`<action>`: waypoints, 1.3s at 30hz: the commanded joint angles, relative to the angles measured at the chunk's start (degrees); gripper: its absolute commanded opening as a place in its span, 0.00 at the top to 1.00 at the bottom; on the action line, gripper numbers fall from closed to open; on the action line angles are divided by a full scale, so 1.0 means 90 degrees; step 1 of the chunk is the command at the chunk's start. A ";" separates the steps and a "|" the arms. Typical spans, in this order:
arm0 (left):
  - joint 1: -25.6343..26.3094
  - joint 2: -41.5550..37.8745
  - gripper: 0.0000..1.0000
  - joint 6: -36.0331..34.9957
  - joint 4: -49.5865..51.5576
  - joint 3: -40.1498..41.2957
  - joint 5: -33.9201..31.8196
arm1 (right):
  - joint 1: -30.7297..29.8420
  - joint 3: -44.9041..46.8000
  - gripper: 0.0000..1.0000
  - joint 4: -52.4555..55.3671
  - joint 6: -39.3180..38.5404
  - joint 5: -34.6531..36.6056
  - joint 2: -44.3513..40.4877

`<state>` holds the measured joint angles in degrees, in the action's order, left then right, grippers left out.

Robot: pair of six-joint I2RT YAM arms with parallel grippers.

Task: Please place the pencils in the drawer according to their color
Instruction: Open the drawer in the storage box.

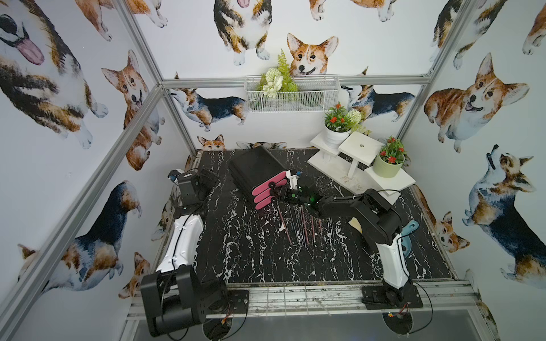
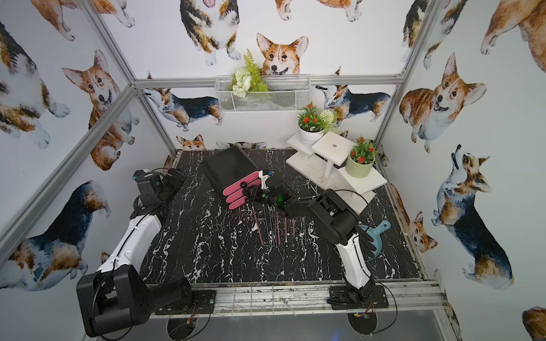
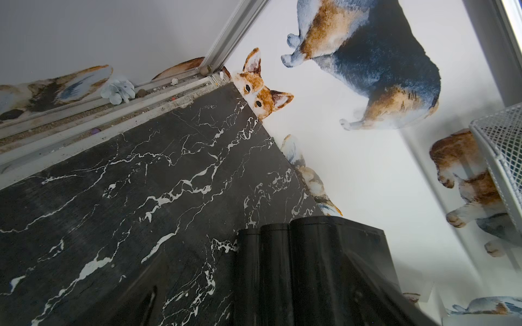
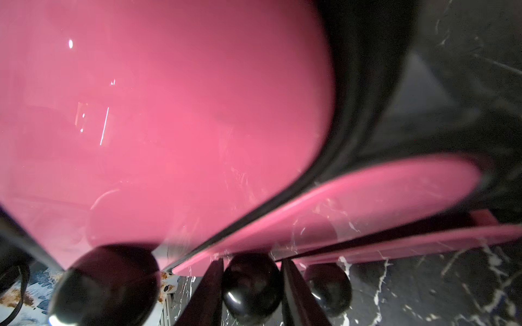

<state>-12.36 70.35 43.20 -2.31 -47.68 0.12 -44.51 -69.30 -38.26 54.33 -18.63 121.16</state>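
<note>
The drawer cabinet is black with three pink fronts and stands angled at the back of the table. All three fronts look pushed in. My right gripper reaches its front, one finger on each side of the middle round black knob and touching it. Several pencils, pink and dark, lie side by side on the black marble table in front of the cabinet, partly under the right arm. My left gripper hovers open and empty left of the cabinet, whose black side shows at the bottom of its wrist view.
A white tiered stand with potted plants occupies the back right corner. A blue scoop lies behind the right arm near the right wall. A wire basket hangs on the back wall. Metal frame rails border the table.
</note>
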 commanded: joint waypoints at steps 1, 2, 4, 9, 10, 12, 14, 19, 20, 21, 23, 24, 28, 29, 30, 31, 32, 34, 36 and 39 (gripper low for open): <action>-0.0004 -0.0014 0.00 -0.0098 -0.0032 -0.0073 -0.0034 | -0.0005 0.0099 0.68 -0.0048 0.0178 0.0076 0.0006; -0.0004 -0.0023 0.00 -0.0103 -0.0027 -0.0074 -0.0043 | 0.0000 0.0111 0.69 -0.0061 0.0184 0.0078 -0.0008; -0.0004 -0.0023 0.00 -0.0103 -0.0030 -0.0073 -0.0040 | 0.0000 0.0176 0.70 -0.0103 0.0240 0.0078 -0.0050; -0.0004 -0.0042 0.00 -0.0113 -0.0017 -0.0073 -0.0057 | -0.0021 0.0403 0.73 -0.0182 0.0282 0.0153 -0.0209; -0.0004 -0.0045 0.00 -0.0113 -0.0017 -0.0078 -0.0054 | -0.0024 0.0448 0.73 -0.0192 0.0282 0.0165 -0.0251; -0.0004 -0.0043 0.00 -0.0113 -0.0012 -0.0078 -0.0053 | -0.0042 0.0564 0.74 -0.0176 0.0273 0.0210 -0.0343; -0.0004 -0.0053 0.00 -0.0122 -0.0002 -0.0074 -0.0062 | -0.0044 0.0654 0.75 -0.0175 0.0255 0.0231 -0.0440; -0.0004 -0.0072 0.00 -0.0132 0.0020 -0.0073 -0.0080 | -0.0072 0.1115 0.76 -0.0161 0.0262 0.0368 -0.0789; -0.0004 -0.0072 0.00 -0.0132 0.0022 -0.0249 -0.0074 | -0.0080 0.1205 0.76 -0.0163 0.0270 0.0388 -0.0846; -0.0004 -0.0064 0.00 -0.0132 0.0020 -0.0307 -0.0074 | -0.0102 0.1301 0.76 -0.0175 0.0282 0.0417 -0.0911; -0.0004 -0.0062 0.00 -0.0132 0.0013 -0.0306 -0.0079 | -0.0164 0.1484 0.76 -0.0215 0.0310 0.0453 -0.1008; -0.0004 -0.0062 0.00 -0.0132 0.0017 -0.0306 -0.0079 | -0.0189 0.1572 0.76 -0.0214 0.0323 0.0483 -0.1062; -0.0008 -0.0082 0.00 -0.0132 0.0021 -0.0317 -0.0068 | -0.0227 0.1820 0.77 -0.0169 0.0275 0.0617 -0.1338; -0.0005 -0.0087 0.00 -0.0132 0.0021 -0.0317 -0.0062 | -0.0226 0.1850 0.76 -0.0099 0.0231 0.0651 -0.1422; -0.0009 -0.0099 0.00 -0.0130 0.0016 -0.0317 -0.0065 | -0.0222 0.1859 0.76 -0.0017 0.0192 0.0647 -0.1486; -0.0006 -0.0101 0.00 -0.0123 0.0022 -0.0317 -0.0069 | -0.0230 0.1881 0.76 0.0021 0.0185 0.0645 -0.1530; -0.0004 -0.0111 0.00 -0.0127 0.0031 -0.0325 -0.0062 | -0.0222 0.1922 0.77 0.0018 0.0188 0.0645 -0.1580; -0.0004 -0.0130 0.00 -0.0133 0.0050 -0.0317 -0.0063 | -0.0226 0.2004 0.77 0.0065 0.0185 0.0653 -0.1676; -0.0004 -0.0150 0.00 -0.0142 0.0057 -0.0317 -0.0077 | -0.0222 0.2087 0.76 0.0149 0.0176 0.0664 -0.1774; -0.0004 -0.0160 0.00 -0.0132 0.0055 -0.0308 -0.0075 | -0.0229 0.2174 0.76 0.0247 0.0185 0.0656 -0.1868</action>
<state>-12.36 69.12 42.76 -1.48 -50.06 -0.10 -46.50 -50.15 -37.32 56.64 -13.72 105.14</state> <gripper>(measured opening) 0.998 0.354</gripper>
